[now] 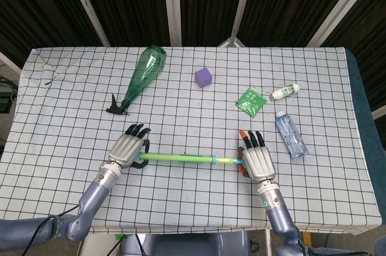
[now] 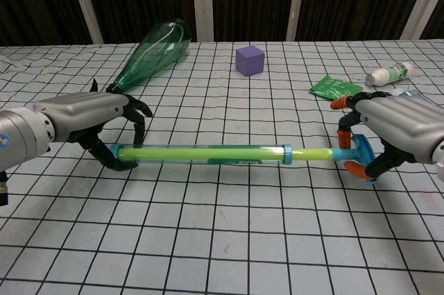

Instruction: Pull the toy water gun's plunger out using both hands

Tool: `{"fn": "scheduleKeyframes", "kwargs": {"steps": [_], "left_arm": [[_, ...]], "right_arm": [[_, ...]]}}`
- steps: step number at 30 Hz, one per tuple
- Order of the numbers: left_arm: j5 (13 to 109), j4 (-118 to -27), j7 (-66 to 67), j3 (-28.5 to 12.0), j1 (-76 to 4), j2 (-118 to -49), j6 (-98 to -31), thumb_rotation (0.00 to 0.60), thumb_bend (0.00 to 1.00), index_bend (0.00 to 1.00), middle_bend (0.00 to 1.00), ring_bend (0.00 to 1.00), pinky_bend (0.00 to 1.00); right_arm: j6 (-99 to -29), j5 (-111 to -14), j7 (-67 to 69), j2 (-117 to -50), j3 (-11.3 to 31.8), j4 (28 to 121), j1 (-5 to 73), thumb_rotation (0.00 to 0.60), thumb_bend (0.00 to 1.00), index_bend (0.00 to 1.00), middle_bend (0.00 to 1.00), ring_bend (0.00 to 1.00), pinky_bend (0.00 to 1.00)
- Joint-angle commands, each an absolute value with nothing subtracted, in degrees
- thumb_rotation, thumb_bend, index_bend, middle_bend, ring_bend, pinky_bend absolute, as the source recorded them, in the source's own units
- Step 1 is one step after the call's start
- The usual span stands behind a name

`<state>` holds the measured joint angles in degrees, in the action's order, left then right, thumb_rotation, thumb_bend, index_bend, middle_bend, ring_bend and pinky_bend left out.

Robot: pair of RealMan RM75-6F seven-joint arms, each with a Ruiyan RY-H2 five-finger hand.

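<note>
We see left robot hand (image 2: 97, 125) curled around barrel end of toy water gun (image 2: 201, 153); dark fingers wrap tube. Right robot hand (image 2: 388, 132) hooked on blue plunger handle (image 2: 357, 155), orange fingertips (image 2: 355, 169) beneath it. Gun held just above checked cloth surface (image 2: 222, 239), yellow-green plunger rod (image 2: 312, 154) partly exposed. Right palm side hidden from us. Barrel: translucent green plastic, blue collar. Behind: green plastic bottle (image 1: 142, 75), purple cube (image 1: 203, 76).

Black-gridded white tablecloth (image 1: 199, 117), lime-green water gun (image 2: 201, 153), blue handle (image 2: 359, 150), purple cube (image 1: 204, 77), green bottle (image 1: 143, 74)
</note>
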<state>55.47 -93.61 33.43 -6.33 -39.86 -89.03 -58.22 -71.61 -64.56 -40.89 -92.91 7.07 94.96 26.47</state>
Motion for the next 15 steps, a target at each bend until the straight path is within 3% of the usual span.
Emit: {"fn": "scheduleKeyframes", "kwargs": {"steps": [1, 15], "left_arm": [[55.7, -94.7, 33.3, -5.5, -39.2, -87.3, -58.7, 0.600, 0.54, 0.67, 0.11, 0.00, 0.00], [56.9, -95.4, 30.2, -4.1, -36.7, -80.0, -60.0, 0.600, 0.54, 0.67, 0.11, 0.00, 0.00]], "right_arm": [[-72.0, -64.4, -41.0, -92.2, 7.3, 95.3, 26.4, 0.600, 0.44, 0.63, 0.13, 0.00, 0.00], [-73.5, -64.6, -40.8, -87.4, 6.9, 97.3, 25.2, 0.600, 0.44, 0.63, 0.13, 0.00, 0.00]]}}
